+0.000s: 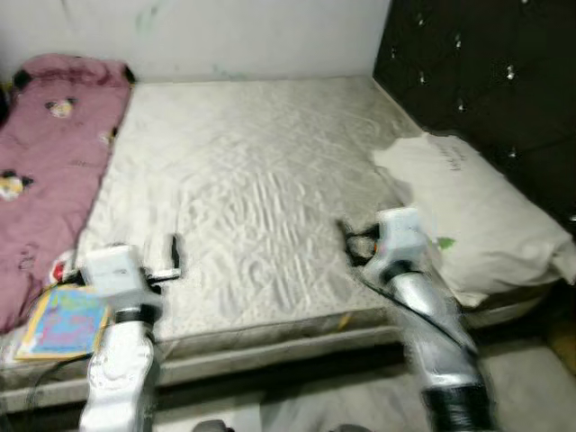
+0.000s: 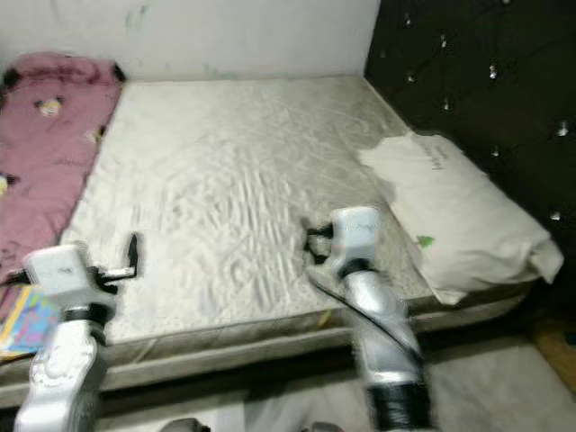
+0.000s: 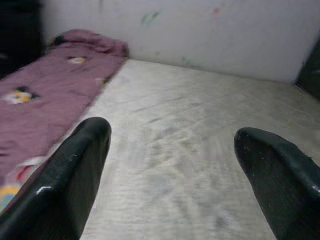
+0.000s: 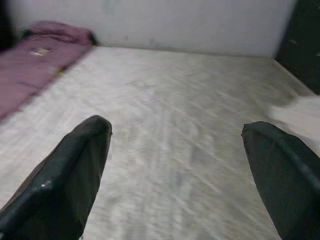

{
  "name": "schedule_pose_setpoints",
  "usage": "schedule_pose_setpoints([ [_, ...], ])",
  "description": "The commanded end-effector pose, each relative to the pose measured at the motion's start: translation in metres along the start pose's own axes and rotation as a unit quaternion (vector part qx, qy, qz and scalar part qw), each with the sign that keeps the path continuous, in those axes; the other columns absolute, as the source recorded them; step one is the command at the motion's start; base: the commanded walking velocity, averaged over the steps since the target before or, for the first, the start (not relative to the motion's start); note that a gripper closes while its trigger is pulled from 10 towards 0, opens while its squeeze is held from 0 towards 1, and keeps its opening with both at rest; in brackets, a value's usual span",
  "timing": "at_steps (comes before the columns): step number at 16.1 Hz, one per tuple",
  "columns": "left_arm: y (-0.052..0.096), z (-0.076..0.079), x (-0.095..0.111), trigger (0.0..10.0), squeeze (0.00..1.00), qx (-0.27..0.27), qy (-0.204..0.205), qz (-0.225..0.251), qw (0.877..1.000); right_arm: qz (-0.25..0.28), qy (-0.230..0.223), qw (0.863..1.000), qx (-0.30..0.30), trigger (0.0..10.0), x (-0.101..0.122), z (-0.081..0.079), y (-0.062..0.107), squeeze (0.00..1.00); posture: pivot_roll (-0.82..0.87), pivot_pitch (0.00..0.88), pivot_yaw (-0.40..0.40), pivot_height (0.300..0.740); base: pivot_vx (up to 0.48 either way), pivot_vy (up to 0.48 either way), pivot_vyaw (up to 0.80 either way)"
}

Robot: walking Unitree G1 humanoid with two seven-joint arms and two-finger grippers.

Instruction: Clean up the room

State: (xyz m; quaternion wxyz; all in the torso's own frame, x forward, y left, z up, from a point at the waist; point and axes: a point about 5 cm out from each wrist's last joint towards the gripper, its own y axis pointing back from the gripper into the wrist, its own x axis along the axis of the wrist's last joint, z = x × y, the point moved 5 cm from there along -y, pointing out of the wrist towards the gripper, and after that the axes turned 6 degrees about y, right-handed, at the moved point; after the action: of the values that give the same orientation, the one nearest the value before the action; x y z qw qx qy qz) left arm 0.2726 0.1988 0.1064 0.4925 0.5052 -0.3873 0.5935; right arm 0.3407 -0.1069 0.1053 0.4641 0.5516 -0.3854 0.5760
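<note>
Here a bare pale mattress (image 1: pixel 243 180) lies before the robot, its quilted cover wrinkled near the middle; along its left side stretches a mauve blanket (image 1: pixel 49 171) printed with small cartoon figures, bunched up at the far end against the white wall (image 1: pixel 225 31); at the near left corner, just beside the blanket's edge, a colourful flat book (image 1: pixel 65 322) rests on the mattress edge, partly behind the left arm; the left gripper (image 3: pixel 172 165) hovers well above the near left part of the mattress with its two black fingers (image 3: pixel 75 175) spread wide and nothing between them; the right gripper (image 4: pixel 175 165) is held over the near right part of the mattress, its fingers (image 4: pixel 70 175) likewise parted and empty; just right of that arm a white pillow (image 1: pixel 472 216) lies slanted on the mattress, touching the black tufted headboard (image 1: pixel 486 81) that runs along the right side; the pillow's near corner hangs a little past the mattress edge; below the mattress front, the floor is blurred and little can be made out there.
</note>
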Motion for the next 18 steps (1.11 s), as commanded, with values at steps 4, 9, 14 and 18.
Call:
schedule_pose_setpoints([
  [4,-0.003,0.009,0.003,10.0,0.00,-0.009,0.001,0.006,1.000,0.001,0.010,1.000,-0.015,10.0,0.002,0.013,-0.001,0.00,-0.03,0.000,-0.015,0.740,0.000,0.473,0.00],
  [9,-0.006,0.009,0.009,10.0,0.00,-0.007,-0.012,0.019,1.000,0.000,0.008,1.000,-0.015,10.0,0.003,0.013,-0.004,0.00,-0.04,0.003,-0.019,0.740,0.000,0.378,0.00],
  [14,-0.004,0.018,0.013,10.0,0.00,-0.042,0.009,0.032,0.999,-0.001,0.008,1.000,-0.015,10.0,0.003,0.014,-0.005,0.00,-0.04,0.002,-0.018,0.740,0.137,0.000,0.00],
  [18,-0.003,0.019,0.013,10.0,0.00,-0.045,0.012,0.033,0.998,-0.002,0.008,1.000,-0.014,10.0,0.002,0.014,-0.005,0.00,-0.04,0.003,-0.019,0.740,0.367,0.000,0.00],
])
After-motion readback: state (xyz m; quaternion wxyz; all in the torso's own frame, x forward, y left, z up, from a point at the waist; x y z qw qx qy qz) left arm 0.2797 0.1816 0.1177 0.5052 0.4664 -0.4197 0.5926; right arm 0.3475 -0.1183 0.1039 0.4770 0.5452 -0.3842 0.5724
